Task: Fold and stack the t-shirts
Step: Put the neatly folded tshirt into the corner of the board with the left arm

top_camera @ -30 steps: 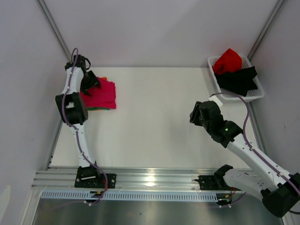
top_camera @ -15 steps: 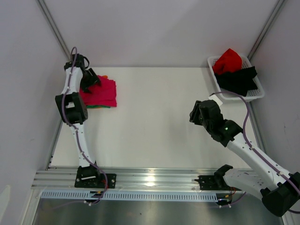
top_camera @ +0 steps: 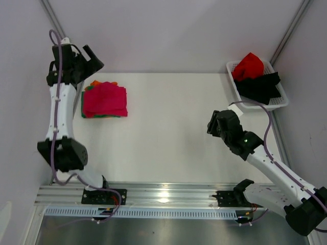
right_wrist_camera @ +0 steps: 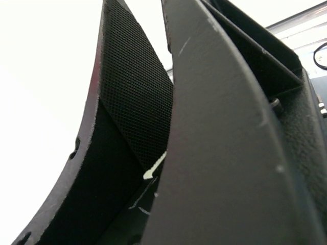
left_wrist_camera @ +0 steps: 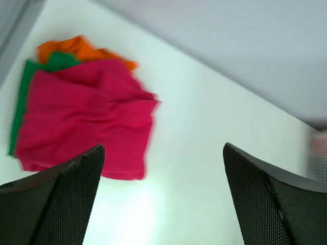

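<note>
**At the far-left corner three shirts are lying stacked; two are waiting at the far right**

At the far-left corner of the table (top_camera: pixel 173 132), the left gripper (left_wrist_camera: pixel 162 153) is hovering above the stack, its fingers spread wide and holding nothing. Beneath it, the magenta-pink shirt (top_camera: pixel 106 99) is lying folded on top, slightly rumpled along its right edge. The green shirt (left_wrist_camera: pixel 19 102) is showing as a strip down the stack's left side, and the orange shirt (left_wrist_camera: pixel 76 46) is peeking out at the far edge. By my judgement, three of the five shirts are sitting folded and piled, though not squarely aligned.

Across the middle, the table is lying bare from the stack over to the right arm, giving wide room for spreading and folding. The stack is sitting close to the left and far edges, so a sideways approach there is looking tight.

Toward the right edge, the right gripper (top_camera: pixel 217 125) is hanging over the table short of the basket, its fingers partly open with nothing between them. At the far-right corner, the white basket (top_camera: pixel 233 81) is holding the red shirt (top_camera: pixel 249 65) and the black shirt (top_camera: pixel 260 88), both bunched, with the black one spilling over the rim. Those two are making up the work left: lifting out, folding and stacking.
</note>
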Controlling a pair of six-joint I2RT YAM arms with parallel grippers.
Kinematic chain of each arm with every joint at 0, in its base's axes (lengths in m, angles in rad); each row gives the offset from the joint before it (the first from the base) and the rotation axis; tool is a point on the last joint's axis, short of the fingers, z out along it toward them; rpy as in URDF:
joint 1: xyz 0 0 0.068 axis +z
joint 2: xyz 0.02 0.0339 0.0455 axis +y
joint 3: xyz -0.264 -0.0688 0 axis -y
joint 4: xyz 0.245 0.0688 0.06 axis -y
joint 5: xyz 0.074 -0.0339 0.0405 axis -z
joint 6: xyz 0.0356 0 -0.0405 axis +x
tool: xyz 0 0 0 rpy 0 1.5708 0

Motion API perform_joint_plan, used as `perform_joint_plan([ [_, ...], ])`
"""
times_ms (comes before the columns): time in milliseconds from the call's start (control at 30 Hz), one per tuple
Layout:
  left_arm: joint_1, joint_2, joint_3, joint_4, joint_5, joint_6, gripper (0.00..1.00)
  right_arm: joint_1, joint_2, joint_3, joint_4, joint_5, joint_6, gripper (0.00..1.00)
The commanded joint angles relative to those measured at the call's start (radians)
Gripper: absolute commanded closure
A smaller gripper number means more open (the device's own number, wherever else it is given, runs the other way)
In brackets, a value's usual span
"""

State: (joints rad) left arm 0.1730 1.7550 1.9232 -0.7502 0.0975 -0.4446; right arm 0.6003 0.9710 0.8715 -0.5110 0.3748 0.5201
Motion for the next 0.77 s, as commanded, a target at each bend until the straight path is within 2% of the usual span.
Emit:
perform_joint_plan([
  [0, -0.085, -0.208, -0.209, 0.28, 0.213, -0.006, 0.0, 0.003, 0.044, 0.018, 0.071, 0.041, -0.038, 0.57],
  [67, -0.115, -0.356, -0.455, 0.449, 0.375, -0.089, 0.01, 0.019, 0.066, 0.035, 0.094, 0.07, -0.072, 0.55],
  [100, -0.121, -0.4, -0.519, 0.662, 0.425, -0.126, 0.01, 0.027, 0.077, 0.047, 0.095, 0.132, -0.084, 0.52],
  [133, -0.128, -0.47, -0.62, 0.761, 0.462, -0.199, 0.01, 0.041, 0.09, 0.069, 0.095, 0.174, -0.103, 0.5],
  [200, -0.164, -0.514, -0.684, 0.86, 0.478, -0.207, 0.0, 0.078, 0.104, 0.084, 0.104, 0.29, -0.161, 0.43],
  [267, -0.233, -0.542, -0.681, 0.833, 0.461, -0.146, 0.01, 0.085, 0.113, 0.096, 0.115, 0.326, -0.192, 0.34],
  [333, -0.254, -0.546, -0.659, 0.758, 0.42, -0.096, 0.0, 0.082, 0.121, 0.1, 0.118, 0.335, -0.21, 0.32],
  [433, -0.271, -0.548, -0.656, 0.678, 0.372, -0.051, 0.0, 0.084, 0.126, 0.095, 0.135, 0.316, -0.201, 0.31],
  [733, -0.27, -0.577, -0.684, 0.635, 0.314, -0.003, 0.01, 0.081, 0.149, 0.081, 0.167, 0.263, -0.19, 0.32],
])
